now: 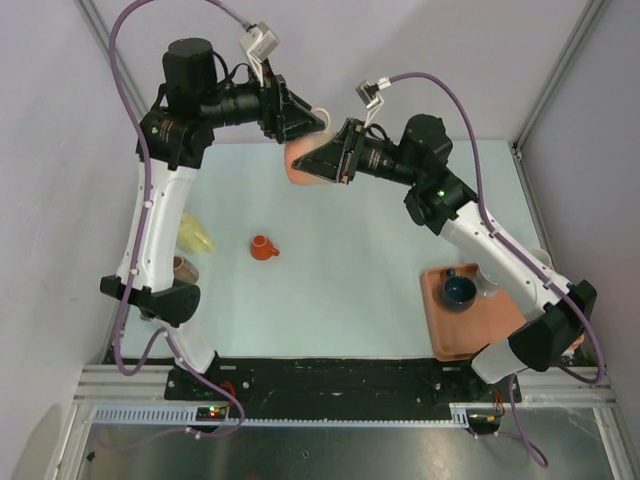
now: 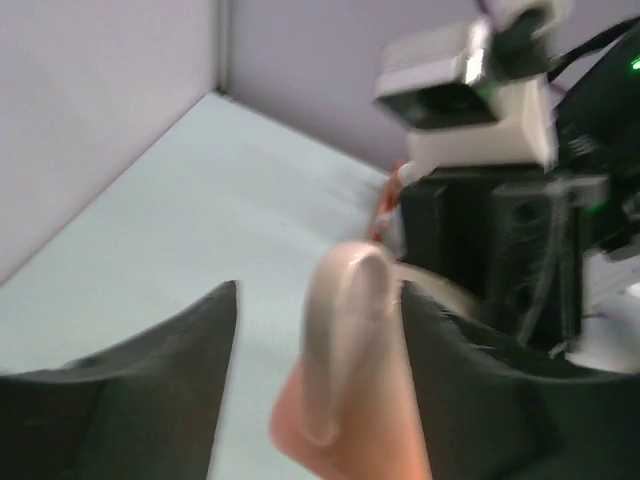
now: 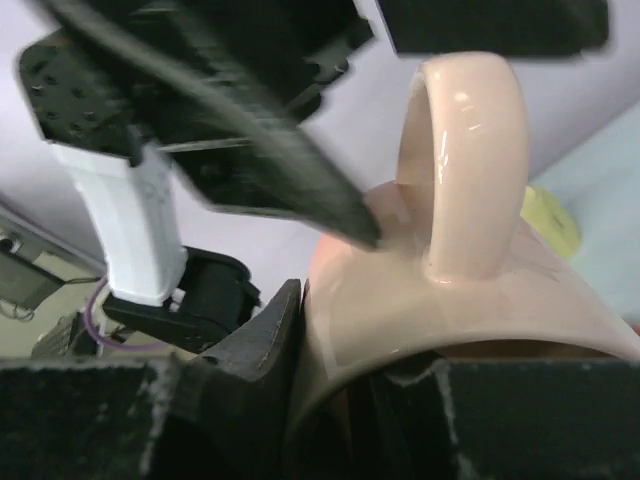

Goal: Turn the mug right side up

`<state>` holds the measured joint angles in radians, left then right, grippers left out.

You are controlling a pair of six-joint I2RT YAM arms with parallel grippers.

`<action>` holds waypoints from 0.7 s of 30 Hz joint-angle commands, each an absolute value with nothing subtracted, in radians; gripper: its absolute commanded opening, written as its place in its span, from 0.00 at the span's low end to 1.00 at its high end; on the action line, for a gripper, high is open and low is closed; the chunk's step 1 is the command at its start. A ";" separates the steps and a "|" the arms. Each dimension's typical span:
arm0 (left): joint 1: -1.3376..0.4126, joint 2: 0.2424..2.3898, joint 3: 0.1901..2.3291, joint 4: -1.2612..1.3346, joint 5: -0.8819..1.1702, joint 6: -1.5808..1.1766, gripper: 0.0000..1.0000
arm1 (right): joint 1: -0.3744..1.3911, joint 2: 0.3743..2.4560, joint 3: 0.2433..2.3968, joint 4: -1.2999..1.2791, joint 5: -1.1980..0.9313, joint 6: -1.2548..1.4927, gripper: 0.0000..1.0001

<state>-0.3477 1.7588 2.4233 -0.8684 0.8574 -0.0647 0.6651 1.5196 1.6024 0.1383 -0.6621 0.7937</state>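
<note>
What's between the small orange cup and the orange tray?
Nothing. In the top view, the pale blue tabletop runs bare from the small orange ceramic cup to the flat orange rectangular tray.

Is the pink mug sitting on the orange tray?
No, the pink mug is at the back, far from the orange tray, which holds a dark blue cup.
</note>
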 commanded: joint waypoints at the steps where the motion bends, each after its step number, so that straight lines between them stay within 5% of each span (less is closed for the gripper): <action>1: -0.350 1.705 2.402 -0.762 0.785 -0.105 0.89 | 0.662 1.454 1.623 -0.094 -0.493 0.650 0.01; 4: -0.332 1.685 2.337 -0.762 0.632 -0.048 0.98 | 0.673 1.430 1.674 -0.420 -0.264 0.519 0.00; 11: -0.290 1.620 2.158 -0.789 0.300 0.124 1.00 | 0.716 1.370 1.684 -1.013 0.153 0.486 0.00; 21: -0.280 1.545 1.935 -0.805 0.208 0.215 1.00 | 0.736 1.202 1.284 -1.369 0.173 0.813 0.00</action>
<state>-0.2848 1.6096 1.9507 -0.8230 0.2543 0.1604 0.7368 1.2762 1.3708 -1.2312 0.0956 0.6540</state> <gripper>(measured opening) 0.995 0.252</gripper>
